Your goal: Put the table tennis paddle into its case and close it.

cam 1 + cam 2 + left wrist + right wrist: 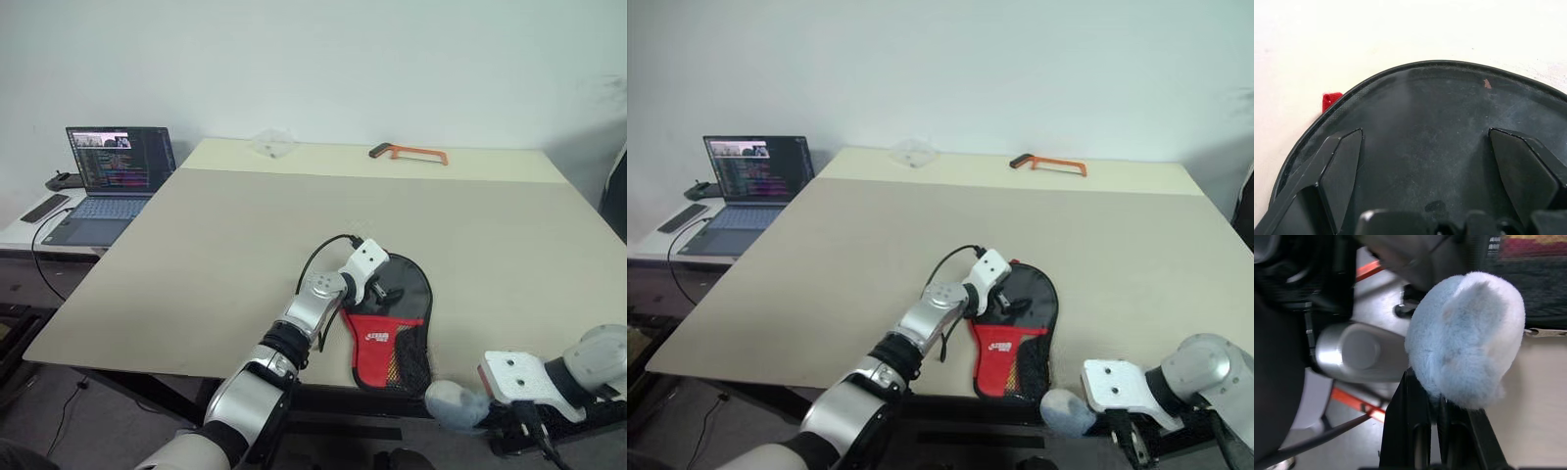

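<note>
The case lies flat near the table's front edge, its black round end away from me and its red logo panel and mesh pocket toward me. My left gripper hovers low over the black round end, open, with nothing between its fingers. The fluffy grey-white ball pouch hangs just off the front edge, right of the case. My right gripper is shut on the pouch. A thin strap runs from the pouch toward the case. The table tennis paddle is hidden.
An orange-handled hacksaw and a clear plastic piece lie at the far edge of the beige table. An open laptop and a phone sit on a lower side table at the left.
</note>
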